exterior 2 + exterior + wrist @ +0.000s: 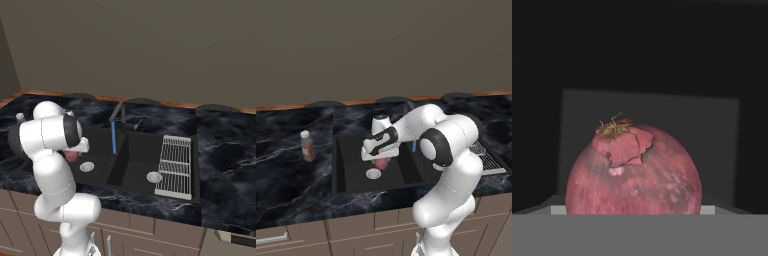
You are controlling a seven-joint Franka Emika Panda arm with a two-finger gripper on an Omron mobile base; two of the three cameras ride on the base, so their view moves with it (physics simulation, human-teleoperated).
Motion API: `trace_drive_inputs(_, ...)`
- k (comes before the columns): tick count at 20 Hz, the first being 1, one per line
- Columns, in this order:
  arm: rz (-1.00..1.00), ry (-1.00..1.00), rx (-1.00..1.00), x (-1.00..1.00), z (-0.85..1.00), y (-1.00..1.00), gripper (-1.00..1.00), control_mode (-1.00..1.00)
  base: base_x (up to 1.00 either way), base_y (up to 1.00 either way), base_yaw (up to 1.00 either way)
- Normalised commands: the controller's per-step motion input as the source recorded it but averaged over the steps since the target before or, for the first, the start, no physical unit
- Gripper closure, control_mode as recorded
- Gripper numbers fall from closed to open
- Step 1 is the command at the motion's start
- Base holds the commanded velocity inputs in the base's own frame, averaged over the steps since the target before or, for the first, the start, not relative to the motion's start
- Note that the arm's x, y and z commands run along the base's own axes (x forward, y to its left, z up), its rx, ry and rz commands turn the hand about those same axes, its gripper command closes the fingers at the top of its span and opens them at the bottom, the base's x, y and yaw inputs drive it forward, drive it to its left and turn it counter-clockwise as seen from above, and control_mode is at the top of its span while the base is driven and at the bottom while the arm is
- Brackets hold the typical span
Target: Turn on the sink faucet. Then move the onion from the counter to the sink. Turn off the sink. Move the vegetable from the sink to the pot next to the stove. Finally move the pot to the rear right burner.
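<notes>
Closest to us, our gripper hangs low inside the left basin of the sink, jaws spread wide with the onion held between them. The onion hangs near the round silver drain. Further back, a blue stream of water falls from the sink faucet at the divider. A wire rack lies over the right basin. On the counter to the left stands a white-capped brown bottle.
</notes>
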Motion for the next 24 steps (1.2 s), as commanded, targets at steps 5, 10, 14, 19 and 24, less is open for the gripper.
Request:
trace_drive_inputs(5,0.00,0.00,-0.02,0.06,-0.23,-0.01,1.00,-1.00,0.00,0.00,0.00)
trace_drive_inputs(10,0.00,0.00,-0.02,0.04,-0.26,-0.03,1.00,-1.00,0.00,0.00,0.00)
trace_drive_inputs(14,0.00,0.00,0.00,0.07,-0.27,-0.01,1.00,-1.00,0.00,0.00,0.00)
trace_drive_inputs(19,0.00,0.00,0.00,0.10,-0.26,-0.02,1.00,-1.00,0.00,0.00,0.00)
trace_drive_inputs(24,0.00,0.00,-0.01,0.15,-0.29,0.00,1.00,-1.00,0.00,0.00,0.00)
